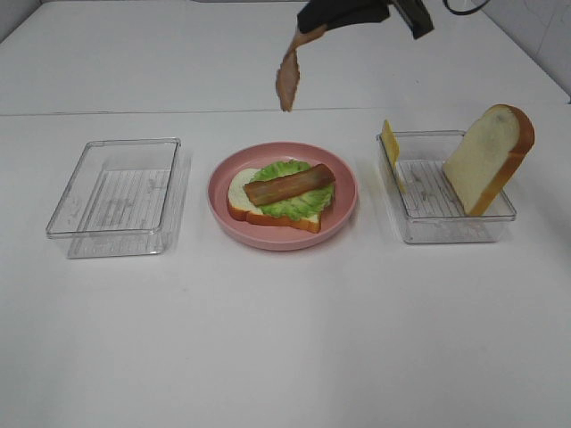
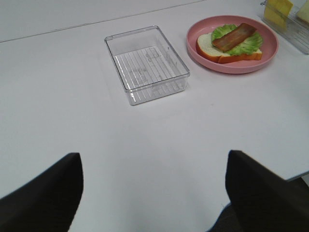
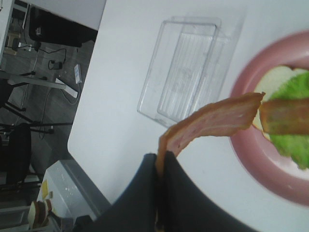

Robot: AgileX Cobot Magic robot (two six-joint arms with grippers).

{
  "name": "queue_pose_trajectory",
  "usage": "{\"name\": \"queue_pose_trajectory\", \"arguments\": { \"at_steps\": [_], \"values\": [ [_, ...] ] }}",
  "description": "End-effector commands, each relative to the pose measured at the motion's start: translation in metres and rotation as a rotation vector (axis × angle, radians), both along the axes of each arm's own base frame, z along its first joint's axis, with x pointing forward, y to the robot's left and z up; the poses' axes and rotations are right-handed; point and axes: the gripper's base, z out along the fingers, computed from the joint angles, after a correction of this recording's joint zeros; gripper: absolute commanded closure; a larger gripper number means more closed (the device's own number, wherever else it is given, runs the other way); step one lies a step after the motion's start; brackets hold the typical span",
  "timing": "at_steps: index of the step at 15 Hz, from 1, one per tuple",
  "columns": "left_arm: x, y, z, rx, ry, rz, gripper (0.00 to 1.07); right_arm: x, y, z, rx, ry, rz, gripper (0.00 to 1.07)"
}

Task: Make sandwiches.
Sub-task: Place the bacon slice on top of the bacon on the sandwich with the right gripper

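On the pink plate [image 1: 223, 207] lies a half-built sandwich [image 1: 283, 196]: a white bread slice, a green lettuce leaf and one brown bacon strip on top, also seen in the left wrist view as the sandwich [image 2: 231, 42]. High above the plate my right gripper [image 1: 308, 34] is shut on a second bacon strip [image 1: 289, 78], which dangles down from it. In the right wrist view that bacon strip [image 3: 217, 121] curves out from the pinched fingers [image 3: 145, 193]. My left gripper [image 2: 154, 193] is open, high over the bare table, nothing between its fingers.
An empty clear tray [image 1: 116, 196] stands left of the plate. A second clear tray [image 1: 419, 223] on the right holds a yellow cheese square [image 1: 390, 144] and an upright bread slice [image 1: 489, 159].
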Motion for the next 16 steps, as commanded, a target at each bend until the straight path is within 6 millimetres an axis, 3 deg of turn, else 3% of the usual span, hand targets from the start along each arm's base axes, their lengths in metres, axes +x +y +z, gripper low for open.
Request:
{"name": "queue_pose_trajectory", "arguments": {
  "at_steps": [1,3,6,7,9,12,14,16],
  "values": [
    [0.0,0.0,-0.001,-0.007,-0.011,-0.001,0.29,0.003,0.024,0.004,0.028,-0.118,-0.042,1.07],
    [0.0,0.0,-0.001,-0.007,-0.011,-0.001,0.29,0.003,0.046,-0.003,0.037,-0.151,-0.061,1.07],
    [0.0,0.0,-0.001,-0.007,-0.011,-0.001,0.29,0.008,0.071,-0.039,0.052,-0.056,-0.046,1.07],
    [0.0,0.0,-0.001,-0.007,-0.011,-0.001,0.29,0.01,0.073,-0.046,0.057,-0.031,-0.044,1.07],
    [0.0,0.0,-0.001,-0.007,-0.011,-0.001,0.29,0.018,0.08,-0.083,0.069,0.087,-0.045,1.07],
    [0.0,0.0,-0.001,-0.007,-0.011,-0.001,0.29,0.025,0.086,-0.117,0.084,0.187,-0.063,1.07],
    [0.0,0.0,-0.001,-0.007,-0.011,-0.001,0.29,0.028,0.088,-0.135,0.075,0.226,-0.07,1.07],
    [0.0,0.0,-0.001,-0.005,-0.011,-0.001,0.29,0.028,0.085,-0.137,0.043,0.212,-0.058,1.07]
  ]
}}
